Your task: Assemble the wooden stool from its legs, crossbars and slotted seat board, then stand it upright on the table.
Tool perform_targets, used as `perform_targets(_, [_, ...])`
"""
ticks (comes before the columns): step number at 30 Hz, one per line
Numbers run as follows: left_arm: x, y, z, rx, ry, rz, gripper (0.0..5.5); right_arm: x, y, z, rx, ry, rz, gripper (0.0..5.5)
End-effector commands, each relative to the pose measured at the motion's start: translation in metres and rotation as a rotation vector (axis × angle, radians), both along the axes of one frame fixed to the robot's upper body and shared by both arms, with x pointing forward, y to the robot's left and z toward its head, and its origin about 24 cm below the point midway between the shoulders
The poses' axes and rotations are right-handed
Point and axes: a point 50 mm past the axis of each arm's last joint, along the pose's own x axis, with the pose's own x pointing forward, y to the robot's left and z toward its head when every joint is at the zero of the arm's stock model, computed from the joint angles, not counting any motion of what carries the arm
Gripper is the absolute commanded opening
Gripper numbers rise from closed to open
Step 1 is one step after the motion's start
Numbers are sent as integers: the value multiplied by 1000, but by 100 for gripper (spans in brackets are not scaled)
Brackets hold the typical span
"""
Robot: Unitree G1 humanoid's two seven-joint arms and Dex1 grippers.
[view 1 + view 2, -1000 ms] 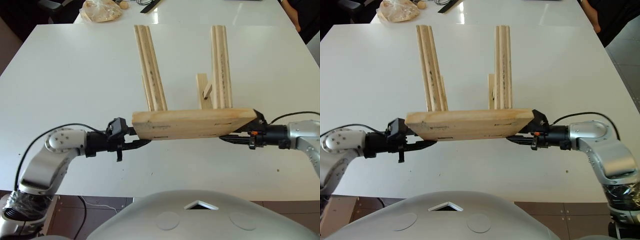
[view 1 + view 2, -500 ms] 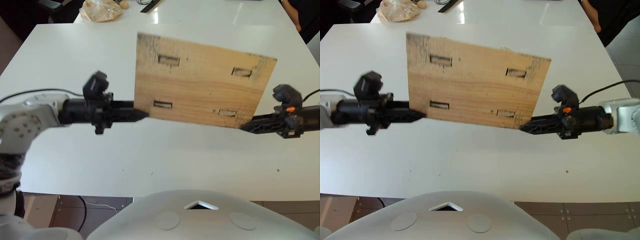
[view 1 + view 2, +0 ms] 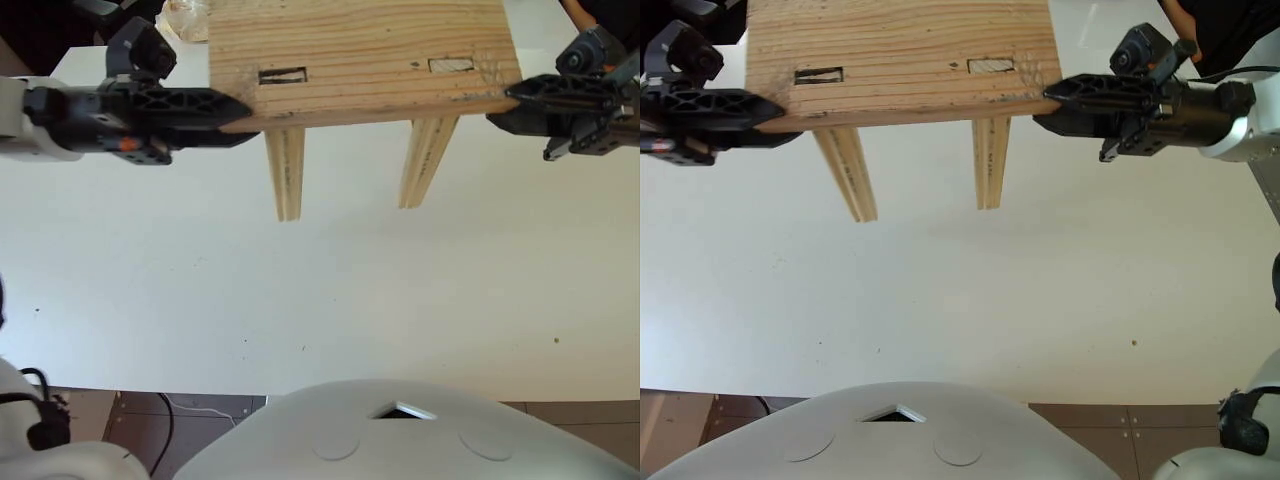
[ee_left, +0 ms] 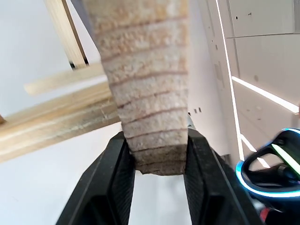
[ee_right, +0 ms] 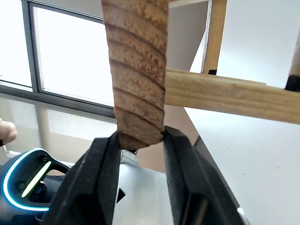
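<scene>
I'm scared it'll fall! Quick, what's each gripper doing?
Left gripper: shut on the pale wooden slotted seat board.
Right gripper: shut on the same seat board.

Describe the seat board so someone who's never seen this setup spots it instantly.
Look above the white table, between the left gripper and right gripper. The seat board is the wide, flat plank they clamp by its ends; unlike the narrow legs beneath it, it has rectangular slots.

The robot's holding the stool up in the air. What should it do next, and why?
Probably lower it straight down with both arms. The left gripper and right gripper clamp opposite edges of the seat board, seat on top, legs pointing down and seemingly hanging above the table.
</scene>
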Motion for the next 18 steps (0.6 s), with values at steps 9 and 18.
perform_targets(9, [46,-31,-91,128,80,414,136,28,20,-68,110,285,-173,127])
perform_targets(18, [21,-34,-112,288,6,606,217,-2,47,-94,-366,-146,-520,161])
